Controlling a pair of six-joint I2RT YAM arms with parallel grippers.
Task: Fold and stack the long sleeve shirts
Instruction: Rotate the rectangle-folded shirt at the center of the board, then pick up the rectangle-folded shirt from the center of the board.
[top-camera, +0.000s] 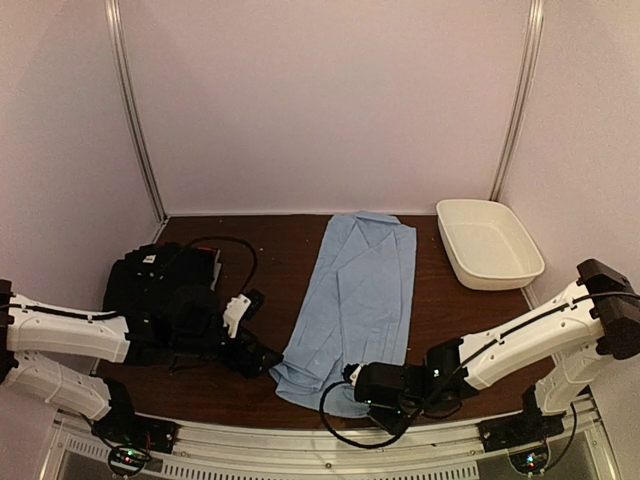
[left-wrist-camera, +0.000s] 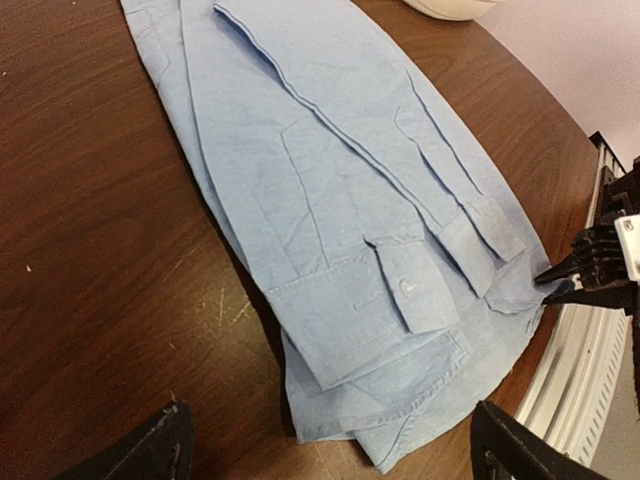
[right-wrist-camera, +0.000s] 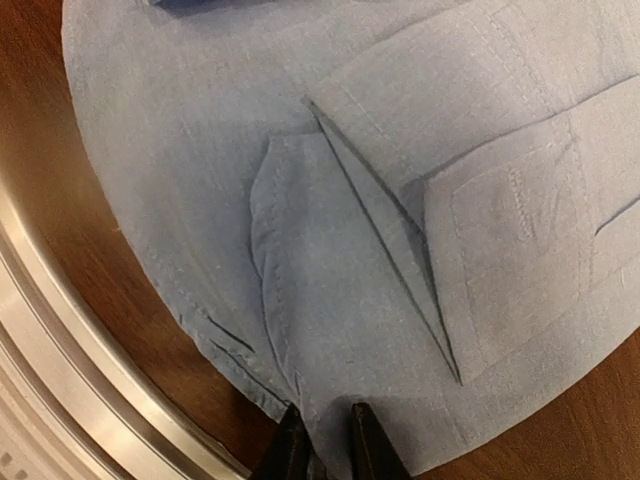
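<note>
The light blue collared button-up cloth shirt (top-camera: 360, 290) lies folded narrow down the middle of the dark wooden worktop (top-camera: 260, 250). The right pincer (right-wrist-camera: 328, 440) nips its near hem, and the left pincer (left-wrist-camera: 330, 450) gapes wide alongside. I'd grip both near corners before lifting, keeping the hem level.

The left wrist view shows only the fingertips (left-wrist-camera: 160, 447) of the left tool (left-wrist-camera: 332, 442), cut off by the bottom edge; the white tub (left-wrist-camera: 450, 6) is a sliver at the top. The right wrist view crops the right tool (right-wrist-camera: 325, 446) to its tips, and the light blue shirt (right-wrist-camera: 400, 200) runs off top and right. From above, the left arm (top-camera: 70, 335) covers part of the black shirt (top-camera: 150, 282), its folds too dark to read.
</note>
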